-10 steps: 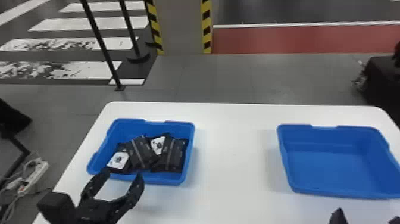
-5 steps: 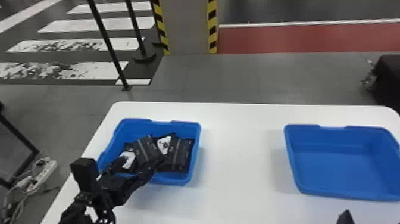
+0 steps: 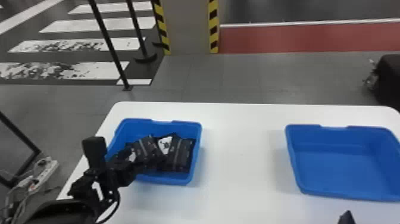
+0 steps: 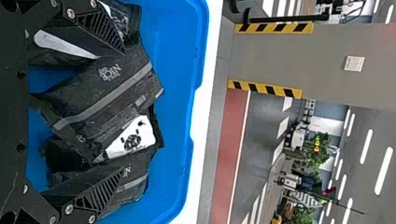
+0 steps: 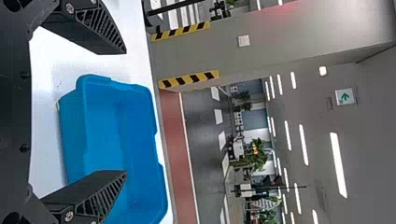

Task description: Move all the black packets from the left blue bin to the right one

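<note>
Two blue bins sit apart on a white table (image 3: 241, 155). The left bin (image 3: 197, 135) holds several black packets (image 3: 179, 155), overlapping in a loose pile; some show grey stripes, and two show white printed faces. The left gripper (image 3: 145, 162) reaches over the near left part of that bin, its fingertips among or just above the packets. In the left wrist view, the left gripper's (image 4: 125, 112) two fingers are spread wide, with a striped packet between them and another packet behind each finger; whether either finger touches one, I cannot tell. The right bin (image 3: 342, 175) lies well to the right, its blue floor showing. A black fingertip of the right gripper (image 3: 346, 217) pokes in at the head view's bottom edge, in front of that bin. The right wrist view has the right gripper (image 5: 126, 112) open, fingers well apart, with the right bin beyond.
</note>
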### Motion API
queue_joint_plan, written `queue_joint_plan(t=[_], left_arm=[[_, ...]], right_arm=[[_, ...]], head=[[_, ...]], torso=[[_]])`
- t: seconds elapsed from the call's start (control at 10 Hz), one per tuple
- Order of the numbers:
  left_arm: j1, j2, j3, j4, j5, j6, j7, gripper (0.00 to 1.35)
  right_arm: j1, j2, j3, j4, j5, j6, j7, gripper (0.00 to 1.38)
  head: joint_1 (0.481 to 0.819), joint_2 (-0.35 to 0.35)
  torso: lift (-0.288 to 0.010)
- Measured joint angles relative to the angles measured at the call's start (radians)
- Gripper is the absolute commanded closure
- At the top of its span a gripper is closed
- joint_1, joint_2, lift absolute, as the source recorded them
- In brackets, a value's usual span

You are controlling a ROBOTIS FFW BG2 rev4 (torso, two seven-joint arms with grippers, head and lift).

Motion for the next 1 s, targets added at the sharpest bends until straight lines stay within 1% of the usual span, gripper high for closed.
queue_joint_plan(t=[0.3,0.5,0.6,0.7,0.8,0.9,1.0], left_arm=[[-0.053,0.003,-0.011,0.0,-0.01,0.165,-0.001,0.17],[-0.068,-0.003,-0.012,0.0,-0.027,0.205,0.007,0.19],[-0.081,-0.006,-0.004,0.0,-0.043,0.223,0.01,0.33],[-0.097,-0.005,0.008,0.001,-0.059,0.249,0.007,0.75],[-0.109,0.003,0.014,0.007,-0.067,0.285,-0.001,0.9],[-0.113,0.012,0.013,0.016,-0.065,0.319,-0.003,0.91],[-0.113,0.015,0.014,0.025,-0.066,0.348,-0.002,0.91]], right_arm=[[0.0,0.0,-0.001,0.002,-0.01,0.0,0.003,0.1],[0.0,0.0,-0.001,0.002,-0.016,0.0,0.004,0.1],[0.0,0.0,-0.001,0.004,-0.02,0.0,0.005,0.1],[-0.001,0.0,-0.001,0.007,-0.022,0.0,0.005,0.1],[-0.003,0.0,-0.001,0.01,-0.023,0.0,0.006,0.1],[-0.005,0.0,-0.001,0.013,-0.025,0.0,0.007,0.1],[-0.004,0.0,-0.001,0.015,-0.028,0.0,0.008,0.1]], head=[[0.695,0.132],[0.695,0.13],[0.695,0.136],[0.695,0.148],[0.695,0.154],[0.695,0.161],[0.695,0.165]], torso=[[-0.11],[-0.11],[-0.11],[-0.11],[-0.11],[-0.11],[-0.11]])
